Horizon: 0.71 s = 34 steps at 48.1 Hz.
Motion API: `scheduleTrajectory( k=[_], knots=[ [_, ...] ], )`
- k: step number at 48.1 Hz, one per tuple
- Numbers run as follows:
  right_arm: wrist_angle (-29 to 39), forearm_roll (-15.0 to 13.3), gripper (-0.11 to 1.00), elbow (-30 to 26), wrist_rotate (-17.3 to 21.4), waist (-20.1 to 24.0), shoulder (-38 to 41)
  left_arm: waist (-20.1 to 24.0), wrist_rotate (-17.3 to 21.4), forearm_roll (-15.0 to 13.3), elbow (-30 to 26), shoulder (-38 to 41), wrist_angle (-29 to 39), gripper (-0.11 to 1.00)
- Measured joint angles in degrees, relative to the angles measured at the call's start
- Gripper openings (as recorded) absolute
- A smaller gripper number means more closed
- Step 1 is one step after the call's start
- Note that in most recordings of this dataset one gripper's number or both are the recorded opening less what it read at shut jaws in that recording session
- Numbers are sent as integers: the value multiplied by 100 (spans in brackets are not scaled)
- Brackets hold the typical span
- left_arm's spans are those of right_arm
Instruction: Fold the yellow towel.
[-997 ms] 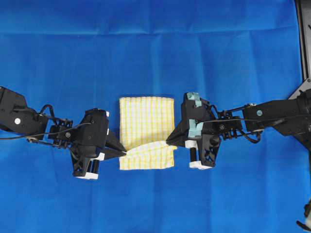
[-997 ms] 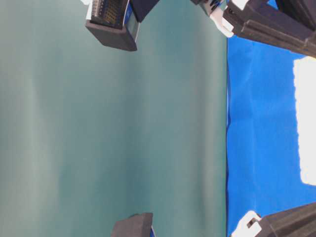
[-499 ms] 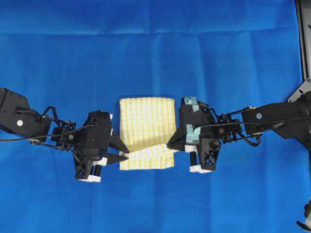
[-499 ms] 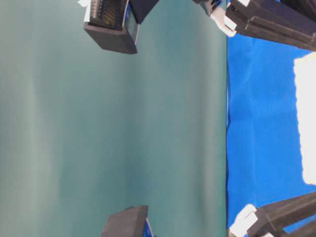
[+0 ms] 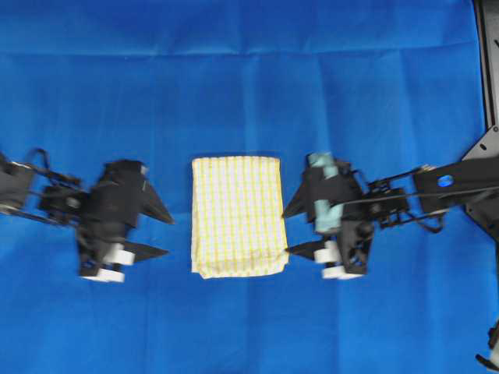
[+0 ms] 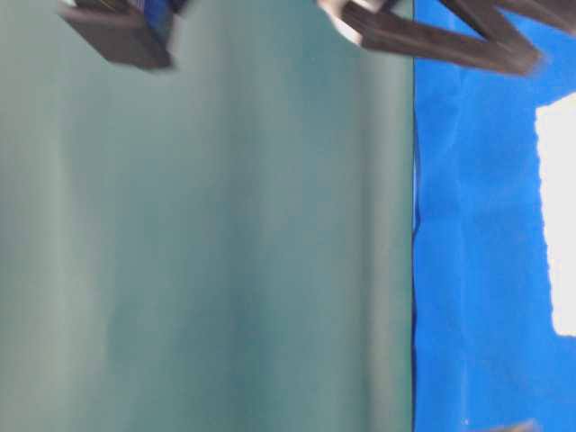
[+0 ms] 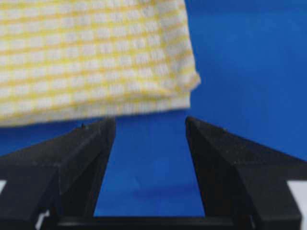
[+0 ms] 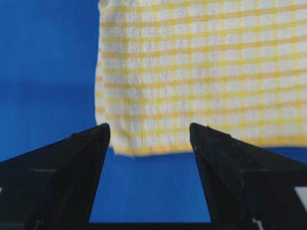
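The yellow towel (image 5: 237,216) lies folded into a flat rectangle on the blue sheet, white with yellow checks. It also shows in the left wrist view (image 7: 91,57), in the right wrist view (image 8: 201,72), and as a white patch at the right edge of the table-level view (image 6: 560,216). My left gripper (image 5: 168,235) is open and empty, a little way left of the towel. My right gripper (image 5: 287,231) is open and empty, just beside the towel's right edge. Neither touches the towel.
The blue sheet (image 5: 249,86) covers the whole table. A black frame part (image 5: 488,62) stands at the far right edge. The table-level view is mostly a plain green backdrop (image 6: 207,234).
Both grippers have let go of the towel's front edge and pulled outward, the left one farther. The lifted fold has dropped and the towel now lies flat.
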Motion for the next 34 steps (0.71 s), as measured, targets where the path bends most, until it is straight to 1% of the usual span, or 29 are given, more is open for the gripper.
scheduleTrajectory(
  k=[6, 16, 23, 34],
  knots=[
    [176, -105, 67, 360, 0, 0, -817, 9, 0, 0, 439, -756, -158, 53],
    [246, -167, 67, 984, 0, -202, -2145, 0, 18, 0, 1195, -1960, -606, 53],
    [527, -334, 67, 1336, 0, -237, -3155, 26, 79, 18, 1529, -2751, -624, 53],
    [958, -545, 67, 1802, 0, -422, -4175, 255, 149, 18, 2083, -3700, -633, 53]
  ],
)
